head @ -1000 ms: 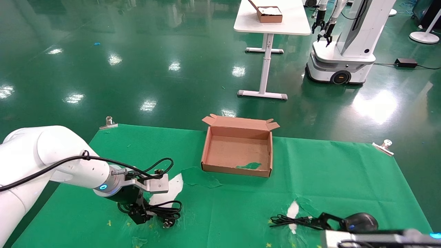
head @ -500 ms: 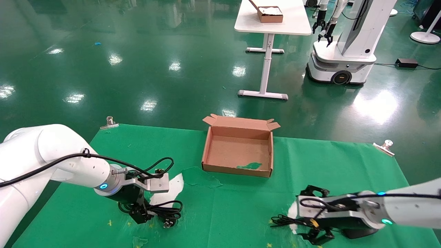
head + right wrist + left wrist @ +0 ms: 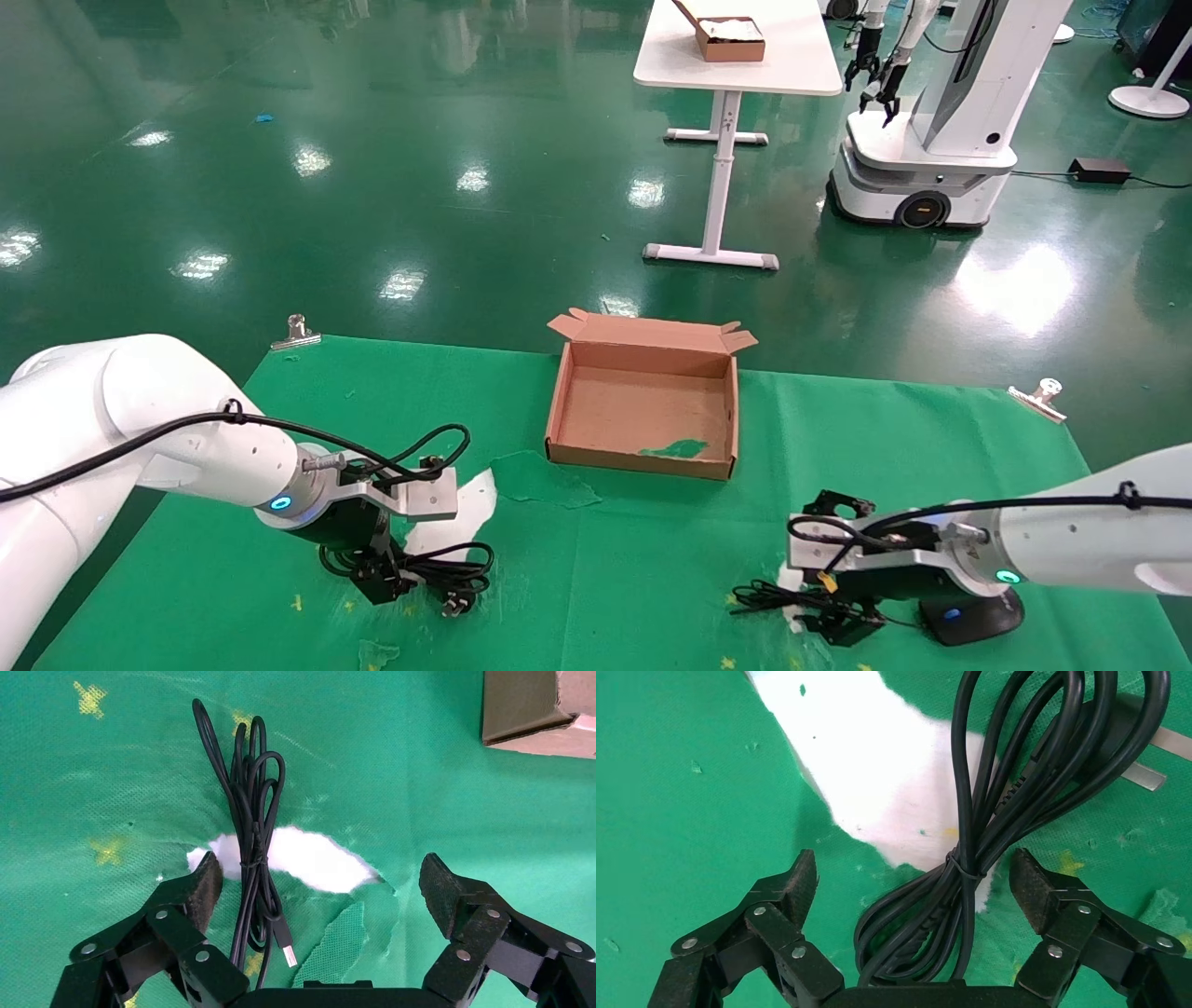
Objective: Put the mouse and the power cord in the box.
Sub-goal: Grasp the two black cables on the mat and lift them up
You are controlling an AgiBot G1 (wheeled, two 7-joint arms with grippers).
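The left gripper (image 3: 382, 585) sits low over the green cloth-covered table (image 3: 652, 559) at its near left, jaws spread wide. In the left wrist view its 2 black ribbed fingers (image 3: 793, 888) stand on either side of the thick black coiled power cord (image 3: 989, 832), apart from it and gripping nothing. The cord lies bundled, tied at its waist, partly across a white torn patch (image 3: 877, 776) in the cloth, with its chunky plug at the far end of the bundle. In the head view the same cord (image 3: 447, 570) lies just beside the gripper.

The right gripper (image 3: 843, 624) is low at the near right of the table, also released and wide open. The right wrist view shows its fingers (image 3: 193, 892) straddling the thin black bundled mouse cable (image 3: 253, 846), whose silver USB plug (image 3: 287, 952) points toward the gripper; the cable crosses another white tear (image 3: 309, 860). The small black oval mouse (image 3: 968, 617) rests on the cloth just under the right arm's wrist, partly hidden by it.

The shallow brown cardboard box (image 3: 643, 410) stands open at the middle of the table, well apart from both grippers, lid flaps up at the back, holding only a green scrap (image 3: 675, 449) on its bottom.
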